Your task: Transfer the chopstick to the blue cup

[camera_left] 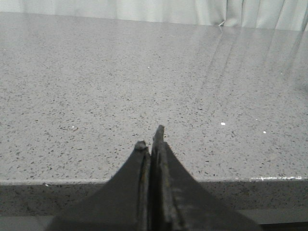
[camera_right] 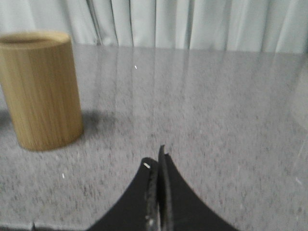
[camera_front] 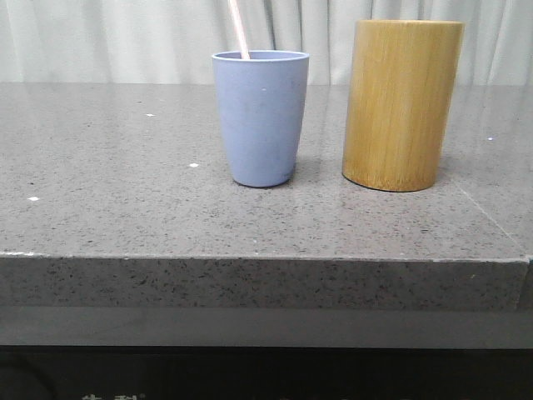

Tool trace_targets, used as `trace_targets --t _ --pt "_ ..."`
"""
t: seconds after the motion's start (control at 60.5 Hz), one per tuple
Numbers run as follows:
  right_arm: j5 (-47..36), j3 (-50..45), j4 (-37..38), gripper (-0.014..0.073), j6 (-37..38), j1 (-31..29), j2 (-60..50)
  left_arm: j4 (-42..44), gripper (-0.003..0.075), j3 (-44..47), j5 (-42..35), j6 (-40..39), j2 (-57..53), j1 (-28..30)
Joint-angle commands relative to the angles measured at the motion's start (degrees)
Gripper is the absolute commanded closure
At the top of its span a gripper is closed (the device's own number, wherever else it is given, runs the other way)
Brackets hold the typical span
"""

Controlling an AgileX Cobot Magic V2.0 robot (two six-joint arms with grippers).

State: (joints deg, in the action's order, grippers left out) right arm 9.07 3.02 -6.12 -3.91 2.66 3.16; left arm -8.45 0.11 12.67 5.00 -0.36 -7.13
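Black left gripper (camera_left: 152, 139) has its fingers pressed together, nothing between them, over the counter (camera_left: 96, 86) near its front edge; right gripper (camera_right: 159, 156) likewise closed on nothing (frame blurred), with the bamboo cylinder (camera_right: 41, 89) well apart from it; chopstick (camera_front: 238, 29) stands tilted inside the blue cup (camera_front: 261, 117), top part showing above the rim; cup sits just beside the bamboo cylinder (camera_front: 402, 104), mid-counter, not touching.
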Motion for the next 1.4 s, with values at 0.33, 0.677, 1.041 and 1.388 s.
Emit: trace_targets --t 0.33,0.677,1.041,1.388 --pt "-3.7 -4.4 -0.2 0.068 0.1 -0.5 -5.0 -0.6 0.0739 0.4 -4.7 -0.6 -1.3 0.3" --pt "-3.7 -4.4 -0.2 0.068 0.1 -0.5 -5.0 -0.6 0.0739 0.4 -4.7 -0.6 -1.3 0.3" --pt "-3.7 -4.4 -0.2 0.068 0.1 -0.5 -5.0 -0.6 0.0739 0.4 -4.7 -0.6 -1.3 0.3" --pt "-3.7 -4.4 -0.2 0.068 0.1 -0.5 -5.0 -0.6 0.0739 0.4 -4.7 -0.6 -1.3 0.3"
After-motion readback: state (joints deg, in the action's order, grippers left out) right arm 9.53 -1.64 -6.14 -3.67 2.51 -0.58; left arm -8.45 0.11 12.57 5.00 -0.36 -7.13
